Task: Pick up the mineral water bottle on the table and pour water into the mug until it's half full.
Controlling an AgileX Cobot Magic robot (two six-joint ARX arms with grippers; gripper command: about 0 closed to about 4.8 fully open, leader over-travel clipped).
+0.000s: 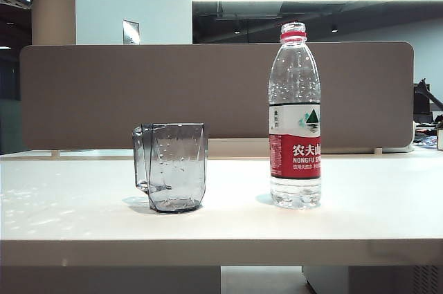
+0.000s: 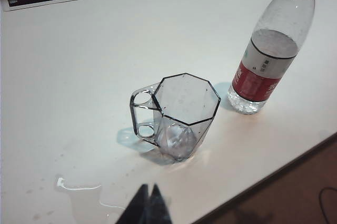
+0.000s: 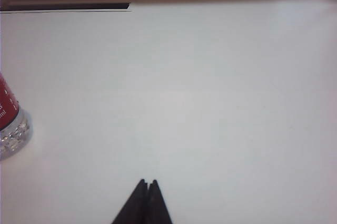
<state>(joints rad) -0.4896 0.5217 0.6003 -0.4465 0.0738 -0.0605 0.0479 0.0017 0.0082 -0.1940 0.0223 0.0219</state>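
Observation:
The mineral water bottle (image 1: 295,117) stands upright on the table (image 1: 221,218), uncapped, with water only low in its base. The grey faceted mug (image 1: 172,167) stands to its left, handle pointing left, with droplets on its wall. In the left wrist view the mug (image 2: 181,116) sits just beyond my left gripper (image 2: 149,187), whose black tips are pressed together and hold nothing; the bottle (image 2: 271,50) stands further off beside it. My right gripper (image 3: 147,183) is shut and empty over bare table, with the bottle's base (image 3: 10,126) off to one side. Only the left gripper appears in the exterior view.
A puddle of spilled water (image 2: 84,195) lies on the table close to my left gripper tips. A brown partition (image 1: 214,93) runs along the table's far edge. The table's front edge (image 2: 274,174) passes near the mug and bottle.

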